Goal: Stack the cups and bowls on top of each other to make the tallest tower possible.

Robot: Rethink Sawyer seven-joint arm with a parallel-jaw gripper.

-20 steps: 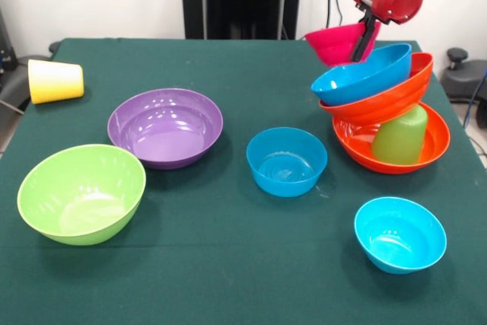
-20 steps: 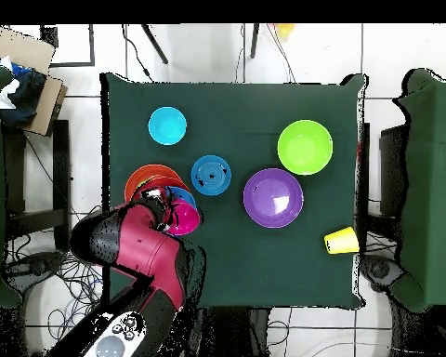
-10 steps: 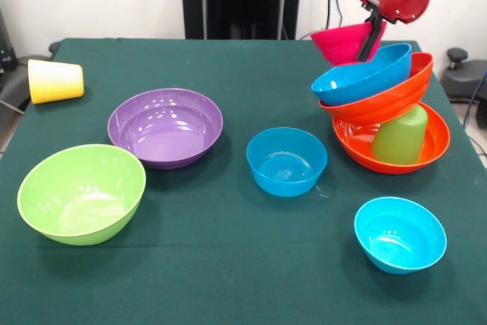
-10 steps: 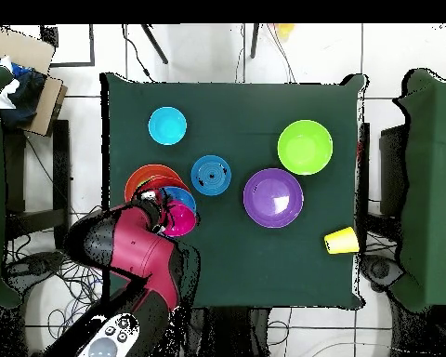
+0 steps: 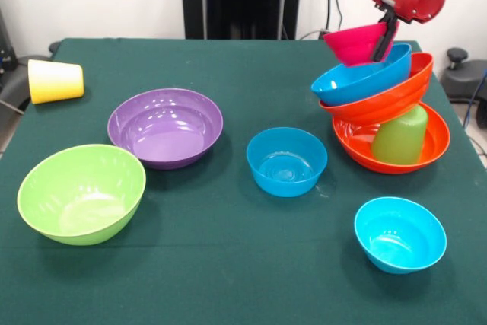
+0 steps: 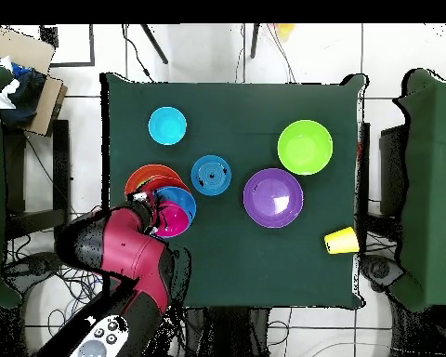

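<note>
Now | end effector (image 5: 386,36) clamped on pink bowl (image 5: 358,42) rim | bowl tilted, mouth up-left, atop leaning tower (image 5: 378,100)

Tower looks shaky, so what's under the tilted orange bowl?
A light green cup, upside down inside the lower orange bowl, props it. The cup's top is covered by the tilted orange bowl.

A cup (image 5: 401,136) is being borne inside a bowl (image 5: 434,146), with three bowls (image 5: 377,95) piled on it.

A dark green surface (image 5: 228,264) is seen, with a purple bowl (image 5: 165,127), yellow cup (image 5: 55,80) and pink bowl (image 5: 356,42).
</note>
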